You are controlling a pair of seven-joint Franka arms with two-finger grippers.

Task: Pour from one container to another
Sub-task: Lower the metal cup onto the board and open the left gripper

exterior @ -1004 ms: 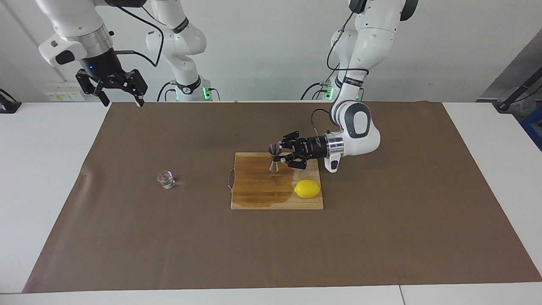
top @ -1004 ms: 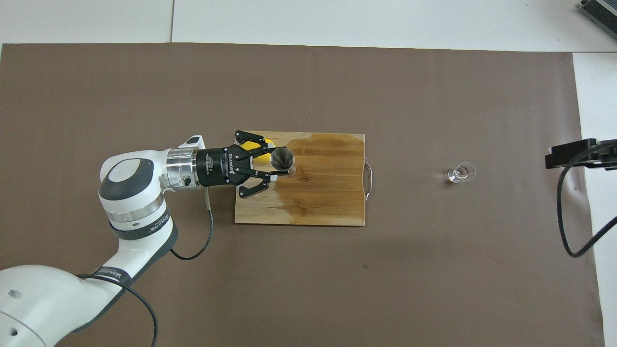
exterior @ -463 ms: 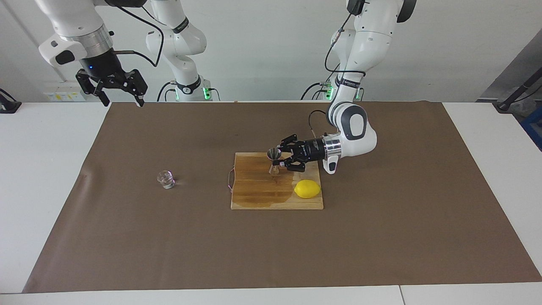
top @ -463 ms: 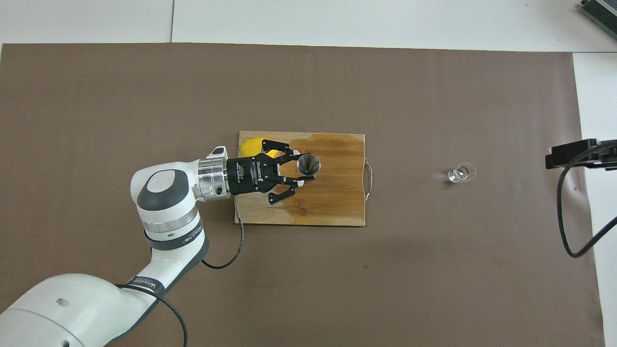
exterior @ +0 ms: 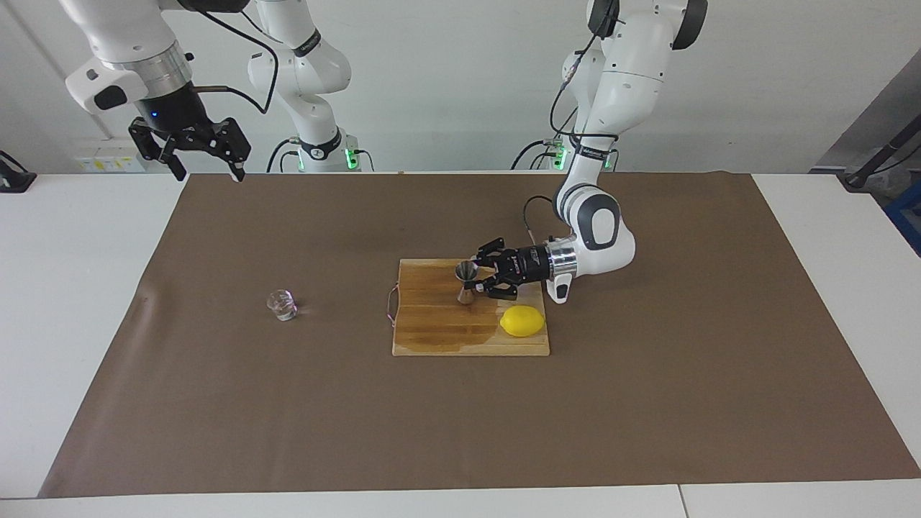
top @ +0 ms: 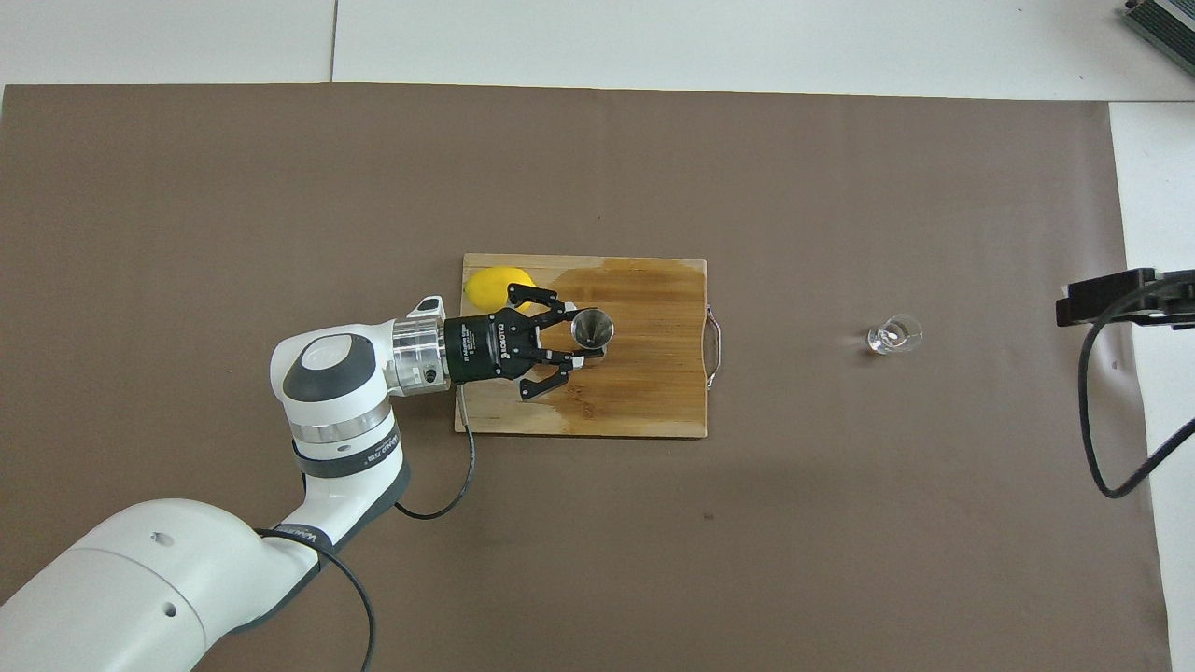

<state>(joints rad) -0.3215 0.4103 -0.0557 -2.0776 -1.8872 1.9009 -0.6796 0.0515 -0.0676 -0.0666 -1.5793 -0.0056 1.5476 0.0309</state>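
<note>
We see the jigger (exterior: 466,283) upright on the cutting board (exterior: 439,331): small, silver, hourglass shape, two cones joined at a thin waist, open mouth up, and from overhead we look straight down into the shiny top cone (top: 593,329). Its base sits on the board's darker, wet-looking patch, roughly mid-board, on the half nearer the robots. The left gripper (exterior: 478,280) comes in level from the left arm's end of the board and is clamped on the jigger at the waist, fingertips pinched in on the narrow part while the outer links splay wide to both sides. Whether the base fully touches the wood or sits a hair above it, we can't tell. The lemon (exterior: 522,321) lies on the same board, at the corner toward the left arm's end and farther from the robots than the jigger, just beside the gripper's links but not touching the jigger. The glass cup (exterior: 282,304) stands on the brown mat (exterior: 647,403), well apart from the board, toward the right arm's end; clear, squat, smaller than the lemon, upright. The right gripper (exterior: 205,169) hangs high over the middle of the mat's edge at its own end, jaws spread, holding nothing; that arm waits.
</note>
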